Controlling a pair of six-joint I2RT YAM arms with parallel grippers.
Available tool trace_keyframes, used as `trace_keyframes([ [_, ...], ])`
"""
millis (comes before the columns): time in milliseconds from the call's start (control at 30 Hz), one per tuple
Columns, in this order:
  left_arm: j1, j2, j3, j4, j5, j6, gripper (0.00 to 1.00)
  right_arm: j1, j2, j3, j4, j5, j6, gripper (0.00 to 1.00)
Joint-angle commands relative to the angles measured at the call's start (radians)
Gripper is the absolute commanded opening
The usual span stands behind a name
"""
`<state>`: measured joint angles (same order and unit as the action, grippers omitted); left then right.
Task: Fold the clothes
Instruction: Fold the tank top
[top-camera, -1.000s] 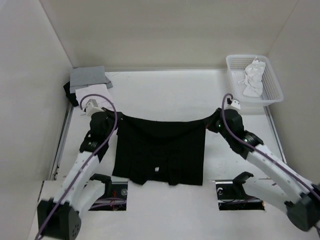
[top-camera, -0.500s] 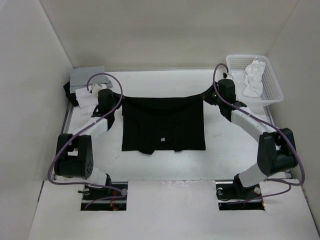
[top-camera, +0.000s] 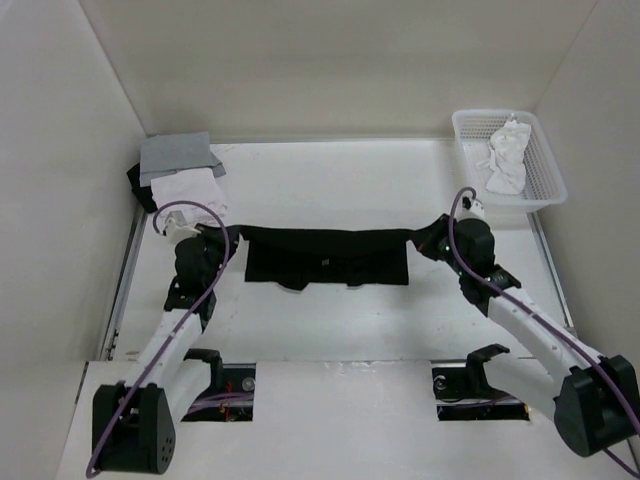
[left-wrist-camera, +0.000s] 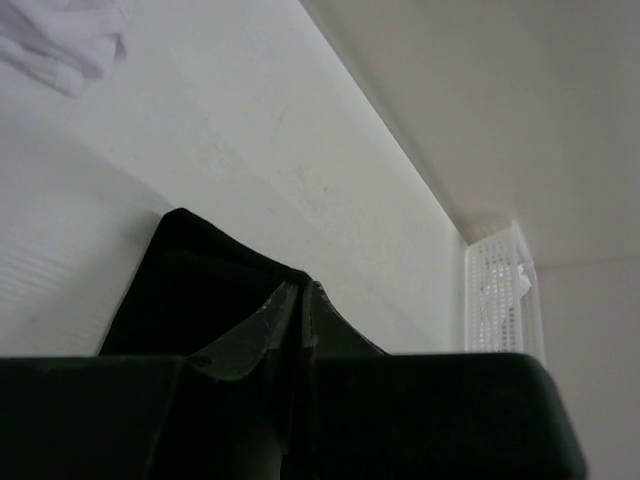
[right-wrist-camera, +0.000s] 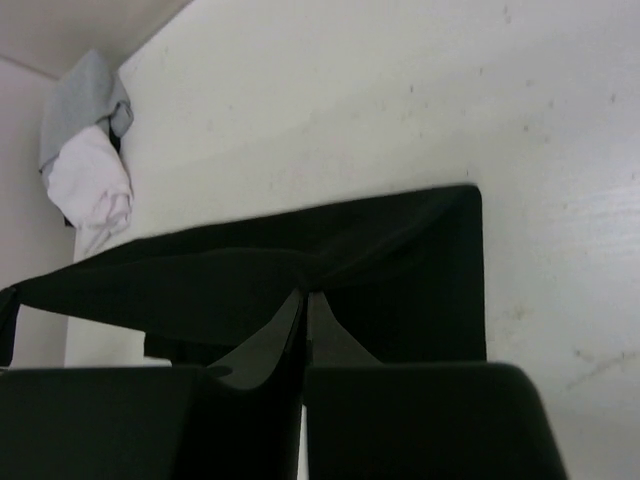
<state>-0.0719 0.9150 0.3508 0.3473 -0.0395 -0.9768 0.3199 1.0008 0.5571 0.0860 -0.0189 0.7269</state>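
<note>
The black top (top-camera: 330, 262) lies stretched across the middle of the table (top-camera: 330, 190).
The left gripper (top-camera: 231, 236) and right gripper (top-camera: 421, 239) each pinch a far corner with fingers nearly closed, the far edge taut between them.

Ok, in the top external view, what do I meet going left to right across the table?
From the left: folded grey fabric piece → left fingers, shut on one corner of the garment → black sleeveless top of thin fabric → right fingers, shut on its other corner → white plastic mesh basket.
</note>
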Motion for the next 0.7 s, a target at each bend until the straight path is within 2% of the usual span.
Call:
trace_keyframes([
  [0, 0.011, -0.111, -0.067, -0.025, 0.056, 0.013, 0.04, 0.044, -0.065, -0.072, -0.003, 0.034, 0.020, 0.02],
  [300, 0.030, -0.381, -0.288, -0.200, 0.090, -0.005, 0.06, 0.112, -0.192, -0.322, -0.038, 0.089, 0.187, 0.04],
  [333, 0.040, -0.416, -0.302, -0.230, 0.090, -0.016, 0.09, 0.113, -0.200, -0.338, -0.043, 0.094, 0.215, 0.08],
  [467, 0.093, -0.543, -0.311, -0.346, 0.086, -0.049, 0.34, 0.115, -0.225, -0.373, -0.048, 0.122, 0.263, 0.43],
  [567, 0.094, -0.547, -0.259, -0.352, 0.058, -0.051, 0.38, 0.100, -0.206, -0.339, -0.042, 0.126, 0.223, 0.59],
  [667, 0.022, -0.480, -0.208, -0.276, 0.012, -0.062, 0.38, 0.055, -0.096, -0.278, -0.003, 0.122, 0.160, 0.66],
])
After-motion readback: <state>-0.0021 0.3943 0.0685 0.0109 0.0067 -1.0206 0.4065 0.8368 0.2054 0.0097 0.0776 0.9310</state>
